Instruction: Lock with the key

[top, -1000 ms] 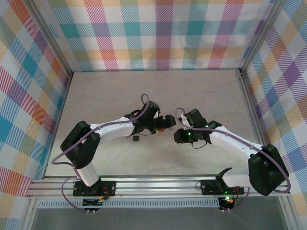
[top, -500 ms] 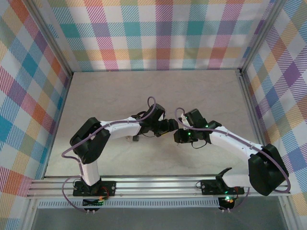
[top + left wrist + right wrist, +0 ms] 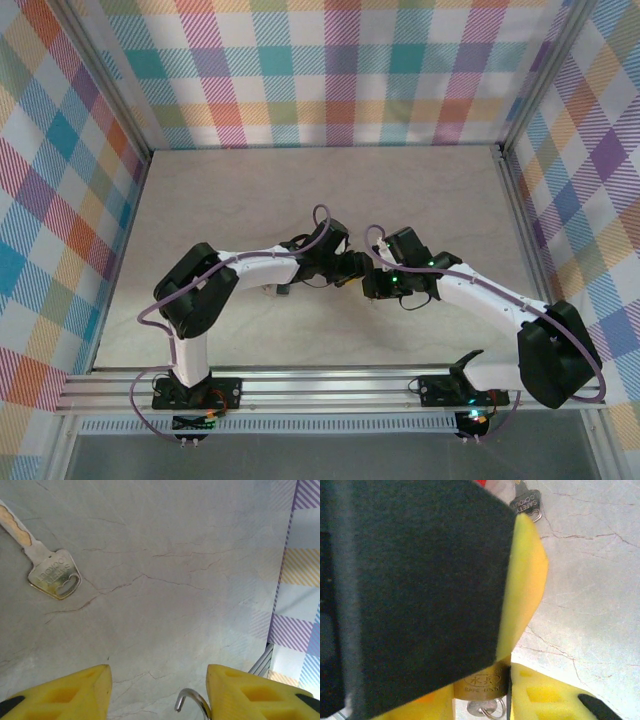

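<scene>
Marble tabletop [image 3: 175, 555] | right gripper [image 3: 483, 694] clamped brass padlock [image 3: 480, 680] | left gripper [image 3: 156, 680] was closing, gripping nothing | key [image 3: 52, 572] lay flat: thin, stiff, likely slippery; pinch bow

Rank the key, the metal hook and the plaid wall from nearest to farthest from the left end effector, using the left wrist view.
1. Metal hook, beside the left end effector's right finger.
2. Key, upper left.
3. Plaid wall, far right.
</scene>
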You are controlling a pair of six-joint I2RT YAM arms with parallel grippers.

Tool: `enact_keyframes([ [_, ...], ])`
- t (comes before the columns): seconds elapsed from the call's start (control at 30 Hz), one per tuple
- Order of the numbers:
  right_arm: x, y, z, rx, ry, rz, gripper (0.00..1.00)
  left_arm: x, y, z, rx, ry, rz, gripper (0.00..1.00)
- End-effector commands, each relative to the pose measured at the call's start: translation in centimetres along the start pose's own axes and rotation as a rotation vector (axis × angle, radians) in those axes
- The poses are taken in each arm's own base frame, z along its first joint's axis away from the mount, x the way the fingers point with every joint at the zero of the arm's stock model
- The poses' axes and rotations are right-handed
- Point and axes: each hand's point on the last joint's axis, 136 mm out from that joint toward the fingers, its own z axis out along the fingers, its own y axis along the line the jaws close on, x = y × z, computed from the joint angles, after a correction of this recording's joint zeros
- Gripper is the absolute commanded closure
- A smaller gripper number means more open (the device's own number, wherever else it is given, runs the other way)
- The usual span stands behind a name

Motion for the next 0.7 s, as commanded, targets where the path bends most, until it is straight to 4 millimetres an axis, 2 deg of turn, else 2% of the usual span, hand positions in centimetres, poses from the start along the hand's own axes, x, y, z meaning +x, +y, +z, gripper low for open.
enact_keyframes([
  [0.0, -0.1, 0.3, -0.2, -0.022, -0.012, -0.03, 0.74, 0.8, -1.3, 0.7, 0.036, 0.03, 0.005, 0.5],
  [0.67, 0.0, 0.4, 0.0, -0.025, -0.006, -0.034, 0.74, 1.5, -2.6, 1.3, 0.083, 0.063, -0.002, 0.69],
])
